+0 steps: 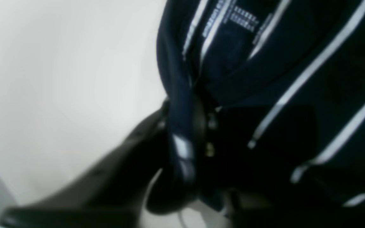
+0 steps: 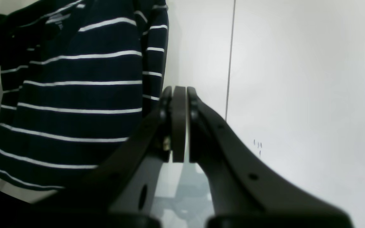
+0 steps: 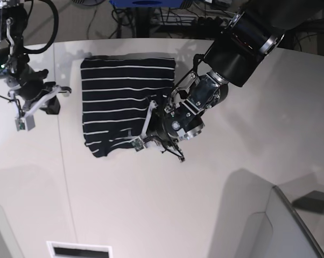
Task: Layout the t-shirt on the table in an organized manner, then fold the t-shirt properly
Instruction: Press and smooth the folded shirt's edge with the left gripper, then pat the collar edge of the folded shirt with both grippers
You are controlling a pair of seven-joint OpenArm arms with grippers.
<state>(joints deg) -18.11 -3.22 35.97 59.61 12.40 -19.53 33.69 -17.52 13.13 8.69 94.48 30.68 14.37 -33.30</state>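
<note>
The t-shirt (image 3: pixel 124 91), dark navy with thin white stripes, lies folded into a rough rectangle on the off-white table (image 3: pixel 205 204). My left gripper (image 3: pixel 151 121) is at the shirt's near right edge. In the left wrist view a fold of the t-shirt (image 1: pixel 296 47) runs between the fingers of the left gripper (image 1: pixel 185 133), and the neck label shows above it. My right gripper (image 3: pixel 51 99) hovers left of the shirt, apart from it. In the right wrist view the right gripper (image 2: pixel 179 123) has its pads pressed together on nothing, with the t-shirt (image 2: pixel 74 95) to its left.
A thin dark seam (image 3: pixel 62 161) crosses the table near the right gripper and also shows as the seam (image 2: pixel 230 63) in the right wrist view. A grey angular object (image 3: pixel 291 226) stands at the near right. Cables and equipment (image 3: pixel 151 11) sit beyond the far edge.
</note>
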